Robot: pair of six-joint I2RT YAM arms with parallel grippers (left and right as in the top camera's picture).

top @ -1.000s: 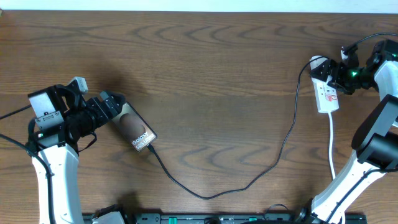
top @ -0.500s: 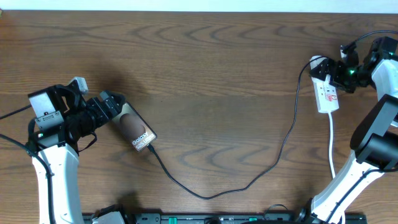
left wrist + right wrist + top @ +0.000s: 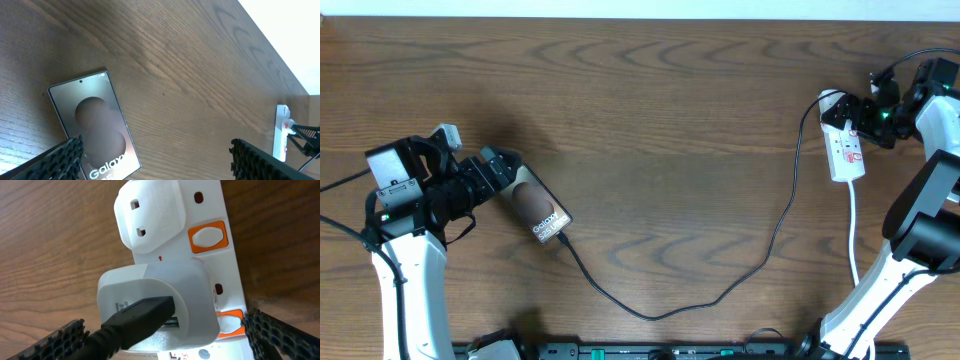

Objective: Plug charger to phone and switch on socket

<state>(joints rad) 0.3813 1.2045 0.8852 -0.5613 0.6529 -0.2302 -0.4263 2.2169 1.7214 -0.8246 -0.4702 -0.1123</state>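
The phone (image 3: 540,208) lies face up on the table at the left and also shows in the left wrist view (image 3: 95,127) with its "Galaxy" lettering. The charger cable (image 3: 720,296) meets the phone's lower end and loops across to the socket (image 3: 847,152) at the far right. My left gripper (image 3: 504,170) is open and empty at the phone's upper end (image 3: 160,162). My right gripper (image 3: 863,118) is open over the socket's top end, with its fingers either side of the strip (image 3: 167,342). The charger's black plug (image 3: 142,317) sits in a white adapter (image 3: 165,295). Orange switches (image 3: 207,235) show beside it.
A second white adapter (image 3: 150,210) occupies the strip's other outlet. The strip's white cord (image 3: 854,230) runs toward the front edge near the right arm's base. The socket shows far off in the left wrist view (image 3: 281,132). Bare wood lies between the arms.
My right gripper has shifted slightly right and back over the socket's top end. The left arm, phone and cable have not moved.
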